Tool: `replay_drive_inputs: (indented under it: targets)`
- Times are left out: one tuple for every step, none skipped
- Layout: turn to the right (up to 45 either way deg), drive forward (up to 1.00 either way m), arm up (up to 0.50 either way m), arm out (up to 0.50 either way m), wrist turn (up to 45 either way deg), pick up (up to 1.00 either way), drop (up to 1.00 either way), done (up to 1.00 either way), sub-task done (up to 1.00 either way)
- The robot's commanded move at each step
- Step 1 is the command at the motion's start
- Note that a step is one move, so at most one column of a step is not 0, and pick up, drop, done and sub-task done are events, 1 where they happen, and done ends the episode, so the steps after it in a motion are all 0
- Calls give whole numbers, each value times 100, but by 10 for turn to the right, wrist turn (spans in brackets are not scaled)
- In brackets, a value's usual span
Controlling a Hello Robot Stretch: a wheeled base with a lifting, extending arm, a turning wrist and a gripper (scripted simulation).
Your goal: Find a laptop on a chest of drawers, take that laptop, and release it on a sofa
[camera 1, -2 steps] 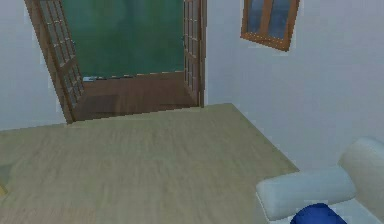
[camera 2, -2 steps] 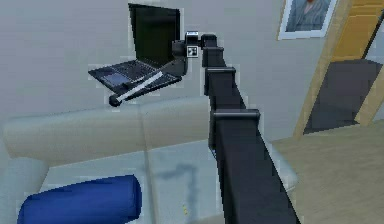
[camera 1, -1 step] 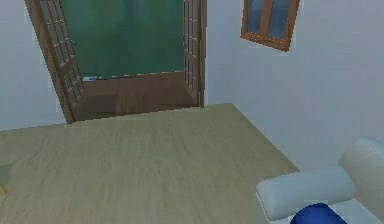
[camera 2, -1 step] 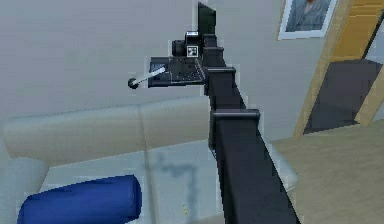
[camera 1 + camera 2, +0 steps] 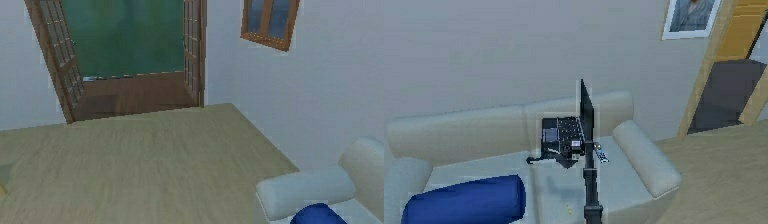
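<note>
A pale cream sofa (image 5: 484, 135) stands against the wall in the arm side view; its end also shows in the forward view as the sofa (image 5: 310, 188) at the bottom right. The dark arm rises from the bottom edge to the gripper (image 5: 542, 158) over the seat. An open black laptop (image 5: 568, 128), screen upright, hangs at the gripper's far end in front of the backrest, above the seat cushion. The gripper holds the laptop.
A blue cushion (image 5: 469, 200) lies on the sofa's seat, seen again as the blue cushion (image 5: 318, 214). The floor is bare, light wood. Wooden glazed doors (image 5: 130, 55) stand ahead. A framed picture (image 5: 692, 18) hangs beside a dark doorway (image 5: 729, 95).
</note>
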Motion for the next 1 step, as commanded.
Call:
replay_drive_inputs:
  targets:
    - [0,0,-32,0,0,0,0,0,0]
